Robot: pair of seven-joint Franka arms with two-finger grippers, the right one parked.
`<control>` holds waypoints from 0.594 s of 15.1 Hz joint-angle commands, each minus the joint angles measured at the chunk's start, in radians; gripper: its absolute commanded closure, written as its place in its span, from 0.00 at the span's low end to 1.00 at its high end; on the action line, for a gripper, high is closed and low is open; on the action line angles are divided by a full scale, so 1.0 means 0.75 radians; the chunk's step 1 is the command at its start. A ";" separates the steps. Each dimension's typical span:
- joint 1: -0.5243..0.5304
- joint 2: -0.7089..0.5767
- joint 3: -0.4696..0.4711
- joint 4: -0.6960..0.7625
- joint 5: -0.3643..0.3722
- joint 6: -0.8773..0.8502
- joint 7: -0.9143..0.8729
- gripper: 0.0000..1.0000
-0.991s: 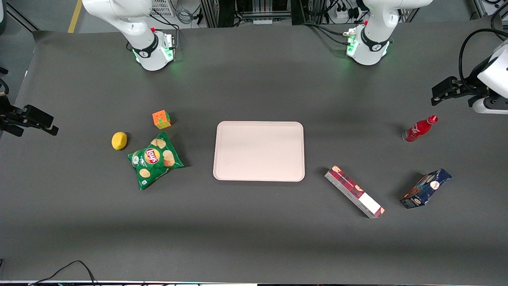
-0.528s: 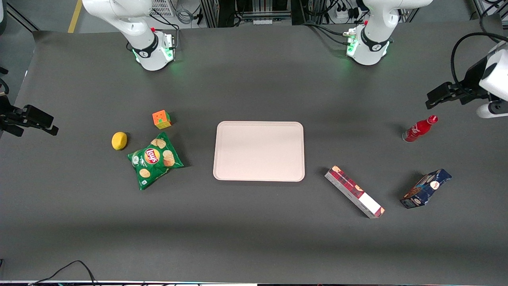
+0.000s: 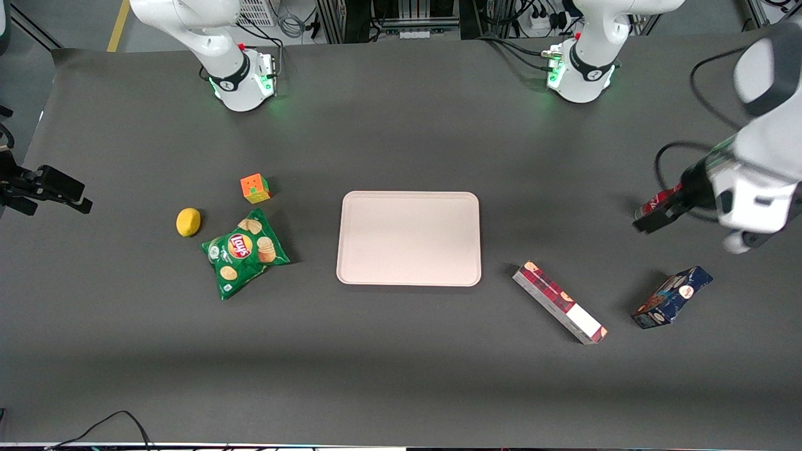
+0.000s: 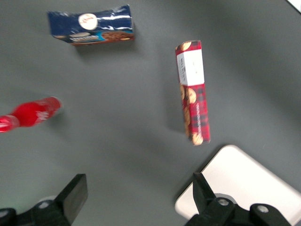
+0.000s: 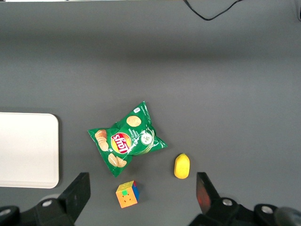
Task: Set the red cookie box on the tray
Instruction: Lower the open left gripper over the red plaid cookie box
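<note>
The red cookie box lies flat on the dark table, slantwise, between the tray and a blue box. It is a long plaid carton with a white section. The pale pink tray sits bare at mid-table. The left arm's gripper hangs open above the table toward the working arm's end, over the red bottle and farther from the front camera than the cookie box. Nothing is between its fingers. It is well apart from the box.
A red soda bottle lies partly hidden under the gripper. A dark blue box lies beside the cookie box. Toward the parked arm's end are a green chip bag, a lemon and a colour cube.
The left arm has swung in from the table's edge and come nearer the front camera, now covering part of the red bottle. Its gripper stays open. No object has moved.
</note>
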State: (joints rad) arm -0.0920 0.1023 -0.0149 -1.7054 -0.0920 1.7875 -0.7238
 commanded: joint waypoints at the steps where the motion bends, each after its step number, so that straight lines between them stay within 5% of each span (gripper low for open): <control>1: -0.072 0.176 0.012 0.036 0.004 0.163 -0.198 0.00; 9: -0.129 0.483 0.014 0.036 0.018 0.531 -0.293 0.00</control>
State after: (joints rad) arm -0.1727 0.3996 -0.0160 -1.7038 -0.0913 2.1210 -0.9205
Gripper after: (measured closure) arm 0.000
